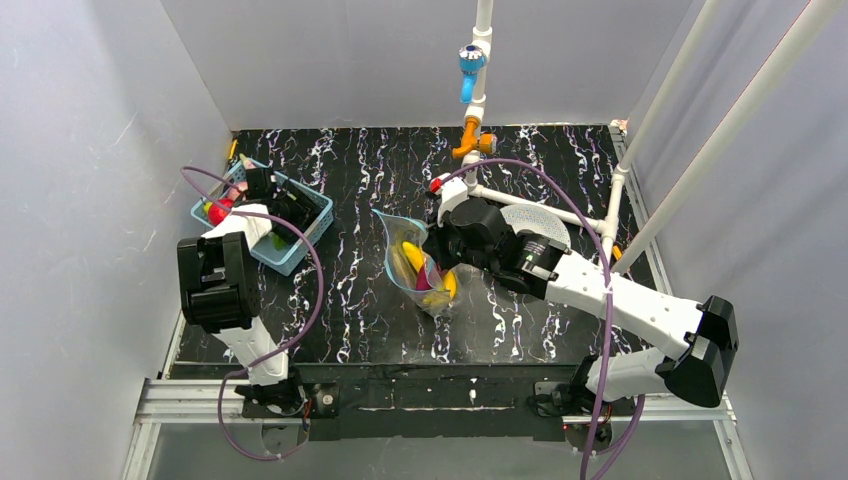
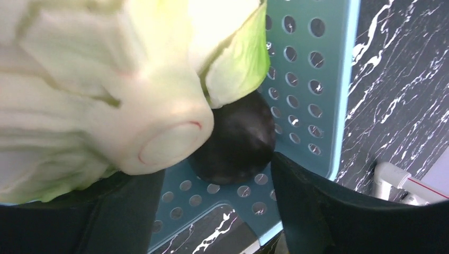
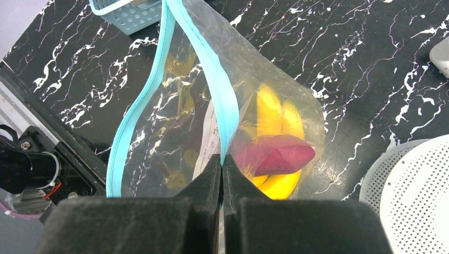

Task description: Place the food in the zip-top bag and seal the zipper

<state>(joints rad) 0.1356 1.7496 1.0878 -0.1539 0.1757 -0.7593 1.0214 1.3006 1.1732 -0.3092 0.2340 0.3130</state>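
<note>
Zipper (image 3: 212,69) within right end effector (image 3: 222,159) (tight pinch)

A black table (image 1: 370,160) veined with white marbling fills the floor of a pale grey enclosure (image 1: 90,120). At its far left a blue perforated basket (image 1: 305,245) sits at an angle to the table edge. A white pipe frame (image 1: 482,30) rises at the back, carrying a blue fitting (image 1: 469,62) and, below it, an orange fitting (image 1: 470,138). To the right lies a white perforated dome (image 3: 418,196), possibly a strainer. A metal rail (image 1: 420,395) runs along the near edge.
</note>
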